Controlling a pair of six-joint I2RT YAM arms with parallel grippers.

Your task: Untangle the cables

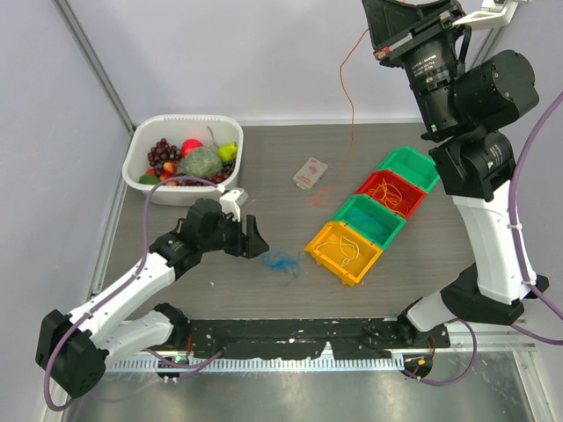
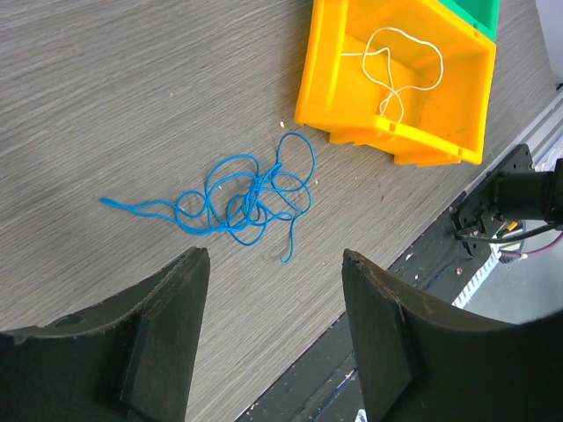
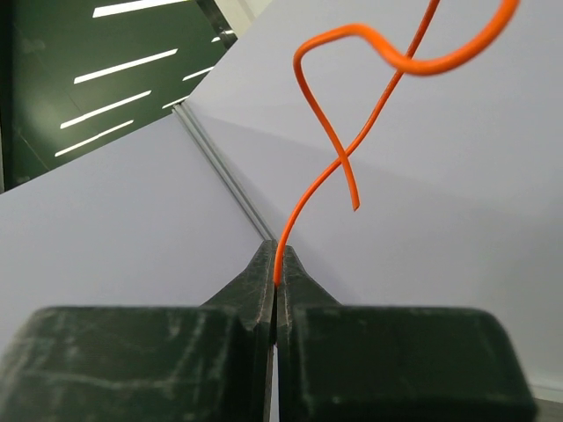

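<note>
A tangled blue cable (image 1: 281, 262) lies on the table; it also shows in the left wrist view (image 2: 246, 198). My left gripper (image 1: 253, 239) is open and empty just left of it, with its fingertips (image 2: 189, 264) short of the tangle. My right gripper (image 1: 373, 33) is raised high at the back and is shut on the end of a thin orange cable (image 3: 339, 154). That cable (image 1: 353, 105) hangs down to the table, and its low end rests near a small white object. A white cable (image 2: 396, 70) lies in the yellow bin (image 2: 321, 79). A yellow-orange cable (image 1: 392, 192) lies in the red bin.
Four bins stand in a diagonal row on the right: yellow (image 1: 327, 257), teal (image 1: 380, 211), red (image 1: 413, 200) and green (image 1: 413, 158). A white bowl (image 1: 141, 145) of toy fruit stands at the back left. A small white object (image 1: 310, 173) lies mid-table. The black base rail (image 1: 290, 334) runs along the near edge.
</note>
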